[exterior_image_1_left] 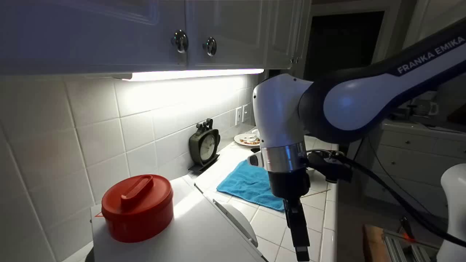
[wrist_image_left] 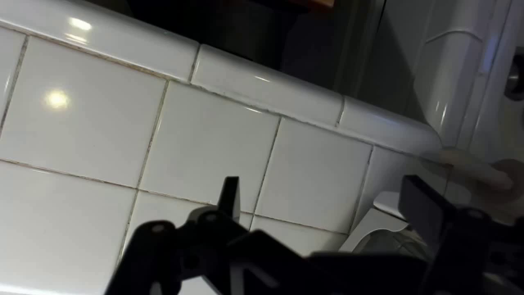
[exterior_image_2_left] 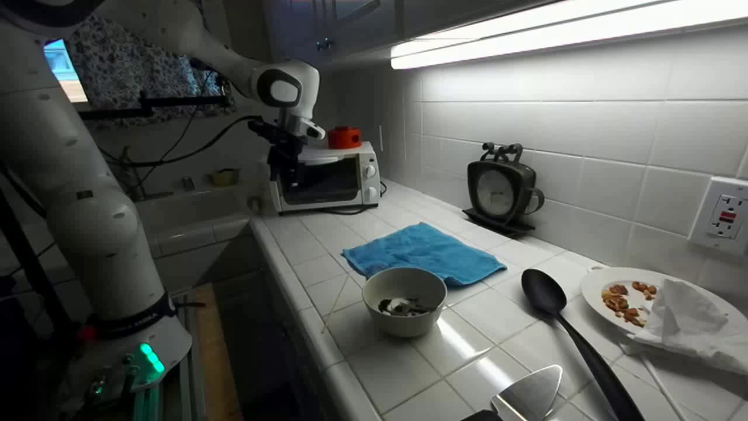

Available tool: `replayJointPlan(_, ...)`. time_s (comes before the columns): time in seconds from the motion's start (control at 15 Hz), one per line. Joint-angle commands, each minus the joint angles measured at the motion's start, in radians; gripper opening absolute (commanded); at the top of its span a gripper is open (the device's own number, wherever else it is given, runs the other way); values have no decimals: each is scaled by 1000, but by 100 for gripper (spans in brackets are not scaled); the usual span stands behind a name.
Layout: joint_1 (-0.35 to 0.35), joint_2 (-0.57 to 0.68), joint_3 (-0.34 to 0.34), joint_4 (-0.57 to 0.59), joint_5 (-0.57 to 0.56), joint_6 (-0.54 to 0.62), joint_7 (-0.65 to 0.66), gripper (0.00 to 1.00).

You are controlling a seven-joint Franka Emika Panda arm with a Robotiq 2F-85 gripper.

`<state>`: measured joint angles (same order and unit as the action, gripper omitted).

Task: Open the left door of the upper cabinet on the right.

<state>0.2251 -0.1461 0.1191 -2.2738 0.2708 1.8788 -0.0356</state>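
Note:
The upper cabinet [exterior_image_1_left: 267, 32] is white wood along the wall top in an exterior view. Its left door [exterior_image_1_left: 282, 34] shows farther along, steeply foreshortened, with a small silver knob [exterior_image_1_left: 292, 60] at its lower corner. It looks closed. Nearer stand two bluish-shadowed doors [exterior_image_1_left: 91, 36] with paired knobs [exterior_image_1_left: 180, 40]; they also show in an exterior view [exterior_image_2_left: 356, 23]. My gripper [exterior_image_1_left: 301, 251] points down, low over the counter and well away from the doors. In an exterior view the gripper [exterior_image_2_left: 287, 175] is before the oven. In the wrist view its fingers [wrist_image_left: 321, 180] are wide apart and empty.
A white toaster oven [exterior_image_2_left: 321, 175] carries a red lidded pot [exterior_image_1_left: 137, 207]. On the tiled counter are a blue towel [exterior_image_2_left: 423, 252], a bowl [exterior_image_2_left: 404, 321], a clock [exterior_image_2_left: 497, 190], a black spoon [exterior_image_2_left: 546, 289] and a plate [exterior_image_2_left: 602, 286]. A lit lamp [exterior_image_1_left: 196, 74] runs under the cabinets.

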Motion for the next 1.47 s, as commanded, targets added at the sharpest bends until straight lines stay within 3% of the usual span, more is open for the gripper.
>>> replayJointPlan(0.0, -17, 0, 17, 1, 2, -2, -2, 100)
replayJointPlan(0.27, -17, 0, 17, 1, 2, -2, -2, 100)
replayJointPlan(0.4, -34, -32, 19, -19, -57, 28, 55, 100)
replayJointPlan(1.0, -156, -391, -74, -158, -160, -29, 22, 100)
replayJointPlan(1.4, -262, -525, -187, -101, -419, -202, -161, 100)
